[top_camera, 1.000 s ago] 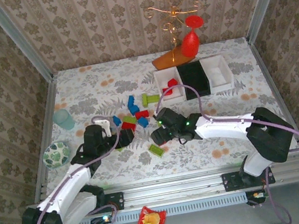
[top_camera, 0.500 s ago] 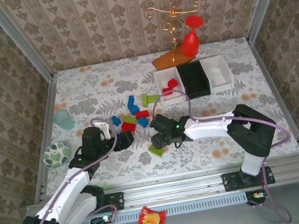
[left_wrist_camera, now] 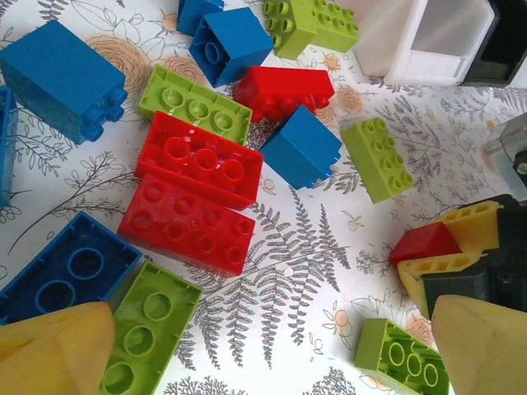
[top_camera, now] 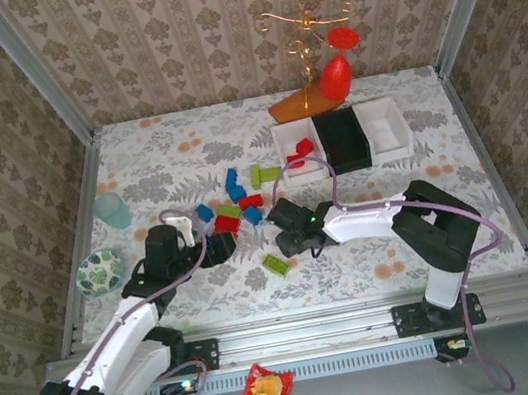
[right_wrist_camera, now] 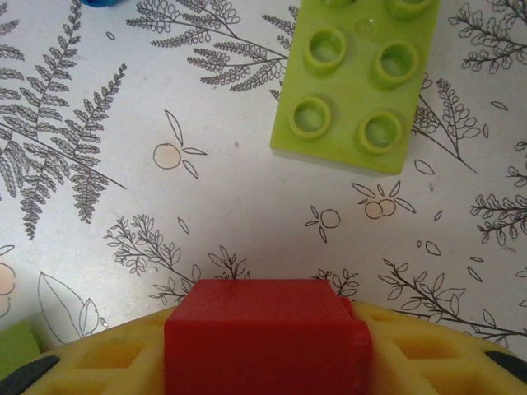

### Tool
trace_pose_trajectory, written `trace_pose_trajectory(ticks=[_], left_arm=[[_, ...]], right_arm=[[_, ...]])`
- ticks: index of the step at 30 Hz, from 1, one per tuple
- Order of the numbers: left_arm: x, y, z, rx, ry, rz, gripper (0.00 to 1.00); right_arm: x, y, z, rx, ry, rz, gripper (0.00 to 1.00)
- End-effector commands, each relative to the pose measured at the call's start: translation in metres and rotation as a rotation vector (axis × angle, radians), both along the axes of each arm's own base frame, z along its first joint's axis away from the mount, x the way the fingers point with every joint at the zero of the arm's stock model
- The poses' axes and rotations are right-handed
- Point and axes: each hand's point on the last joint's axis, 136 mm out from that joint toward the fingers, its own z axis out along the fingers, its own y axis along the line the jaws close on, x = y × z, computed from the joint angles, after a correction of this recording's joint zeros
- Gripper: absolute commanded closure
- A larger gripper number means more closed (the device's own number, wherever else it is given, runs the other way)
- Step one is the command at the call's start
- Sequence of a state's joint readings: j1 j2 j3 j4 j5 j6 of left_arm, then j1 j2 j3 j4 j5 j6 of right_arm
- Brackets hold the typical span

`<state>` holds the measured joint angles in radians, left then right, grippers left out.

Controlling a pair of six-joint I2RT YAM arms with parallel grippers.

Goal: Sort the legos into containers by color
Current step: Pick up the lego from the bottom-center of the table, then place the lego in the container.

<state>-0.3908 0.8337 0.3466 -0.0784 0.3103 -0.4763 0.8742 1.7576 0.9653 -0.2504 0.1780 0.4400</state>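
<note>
Floral tabletop (top_camera: pixel 166 158): right claw (right_wrist_camera: pixel 268 362) clamps a red lego (left_wrist_camera: pixel 424 241); left claw (left_wrist_camera: pixel 272 346) spread apart.

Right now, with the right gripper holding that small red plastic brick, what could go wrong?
The small red plastic brick sits near the tips of the right gripper, so it may slip on the way to the white square container holding red bricks. The open left gripper hangs close beside it; the arms could collide.
</note>
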Motion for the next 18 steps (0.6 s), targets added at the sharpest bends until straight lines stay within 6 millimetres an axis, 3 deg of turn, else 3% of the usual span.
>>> trace_pose_trajectory(ticks=[1,5,10,13,18], left_arm=[[0.002,-0.001,0.002,-0.022,0.000,0.010,0.00],[0.004,-0.014,0.017,-0.073,-0.057,-0.038,0.00],[0.015,-0.030,0.035,-0.139,-0.133,-0.042,0.00],[0.017,-0.041,0.040,-0.142,-0.131,-0.068,0.00],[0.017,-0.048,0.040,-0.128,-0.128,-0.078,0.00]], right_arm=[[0.017,-0.006,0.028,-0.020,-0.098,-0.003,0.53],[0.041,-0.030,0.073,0.038,-0.211,-0.073,0.55],[0.106,-0.059,0.114,0.199,-0.317,-0.249,0.55],[0.146,-0.072,0.120,0.175,-0.377,-0.315,0.55],[0.200,-0.081,0.107,0.107,-0.400,-0.371,0.52]])
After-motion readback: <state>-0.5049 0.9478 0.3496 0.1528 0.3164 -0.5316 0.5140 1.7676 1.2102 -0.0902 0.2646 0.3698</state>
